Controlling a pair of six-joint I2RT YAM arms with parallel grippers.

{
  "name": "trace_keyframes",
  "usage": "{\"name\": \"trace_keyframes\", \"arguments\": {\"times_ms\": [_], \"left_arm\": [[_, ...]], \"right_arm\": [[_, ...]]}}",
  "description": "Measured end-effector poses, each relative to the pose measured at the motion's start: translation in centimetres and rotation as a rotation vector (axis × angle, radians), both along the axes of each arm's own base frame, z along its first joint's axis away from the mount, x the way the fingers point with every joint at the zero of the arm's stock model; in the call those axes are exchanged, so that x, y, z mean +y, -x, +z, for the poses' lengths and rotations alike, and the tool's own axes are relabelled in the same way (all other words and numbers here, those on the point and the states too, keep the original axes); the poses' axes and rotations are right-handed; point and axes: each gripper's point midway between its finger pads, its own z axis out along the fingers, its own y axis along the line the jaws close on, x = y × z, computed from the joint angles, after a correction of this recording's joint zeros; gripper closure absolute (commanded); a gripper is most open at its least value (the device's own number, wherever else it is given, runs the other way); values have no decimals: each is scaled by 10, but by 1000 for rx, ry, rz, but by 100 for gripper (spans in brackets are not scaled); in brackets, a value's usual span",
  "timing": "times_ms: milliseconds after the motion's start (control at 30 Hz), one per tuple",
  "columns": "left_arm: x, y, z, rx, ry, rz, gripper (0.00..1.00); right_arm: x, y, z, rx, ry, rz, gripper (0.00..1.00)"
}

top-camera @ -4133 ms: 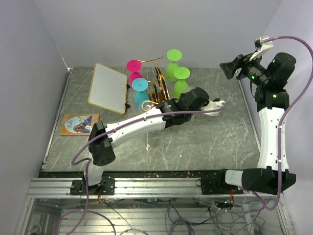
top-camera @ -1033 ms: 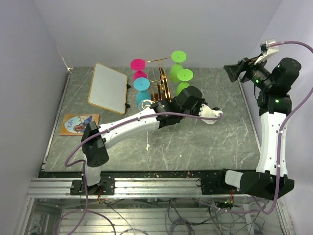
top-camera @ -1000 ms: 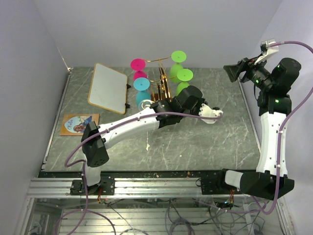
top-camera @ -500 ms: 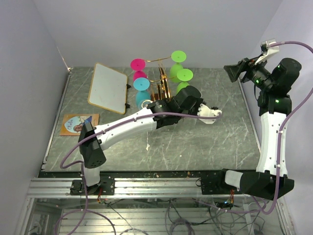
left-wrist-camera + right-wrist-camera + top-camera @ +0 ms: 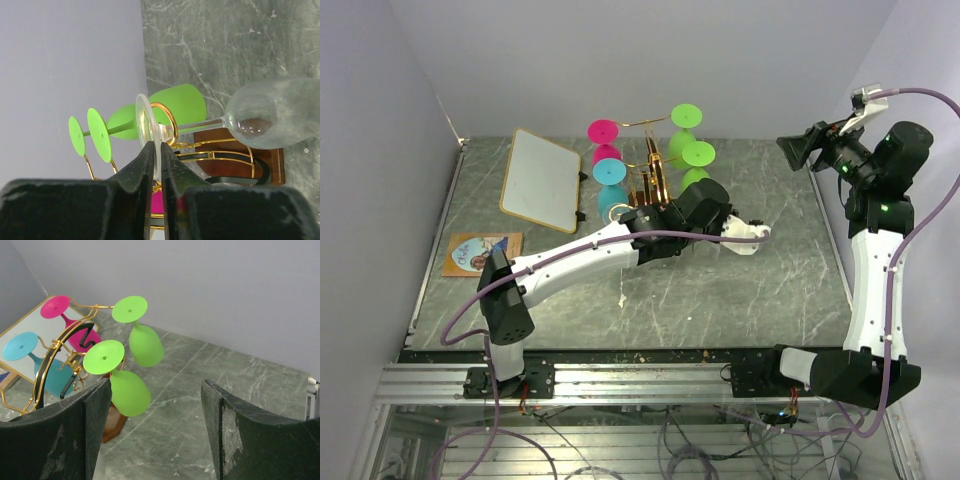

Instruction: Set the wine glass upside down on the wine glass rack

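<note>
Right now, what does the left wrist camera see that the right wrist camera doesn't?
Only the left wrist camera: the clear wine glass, its foot pinched in the left gripper. Only the right wrist camera: the blue glass hanging upside down, and the right gripper standing open. Both: the two green glasses hanging on the gold rack.

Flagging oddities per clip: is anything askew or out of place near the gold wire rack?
Only the clear wine glass: it is upside down, its foot pinched in the left gripper, not hanging like the coloured glasses on the gold wire rack. Nothing looks spilled or broken.
</note>
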Motion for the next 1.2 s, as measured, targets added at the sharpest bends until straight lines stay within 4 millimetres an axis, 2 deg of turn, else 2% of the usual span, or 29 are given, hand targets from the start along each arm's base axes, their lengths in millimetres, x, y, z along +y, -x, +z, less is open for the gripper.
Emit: {"name": "trace_keyframes", "arguments": {"times_ms": [167,533,800,967,1067,1100,1200], "left_arm": [[-1,3,-2,9,1,-1,70],[5,12,-1,43,1,-1,63],[15,23,10,82,21,-12,44],[34,41,16,163,26,-41,29],[52,52,27,229,54,-67,5],[60,54,33,249,69,-72,1],[95,48,48,314,140,-45,0]], "right_arm": [[0,1,-1,0,0,-2,28],[-2,1,0,-6,1,-6,28],[-6,-1,0,-13,21,-25,28],[-20,-8,-12,9,88,-84,27],[-30,-15,-26,46,137,-114,27],[-33,-18,-32,63,153,-121,27],[-39,-23,-55,128,190,-120,28]]}}
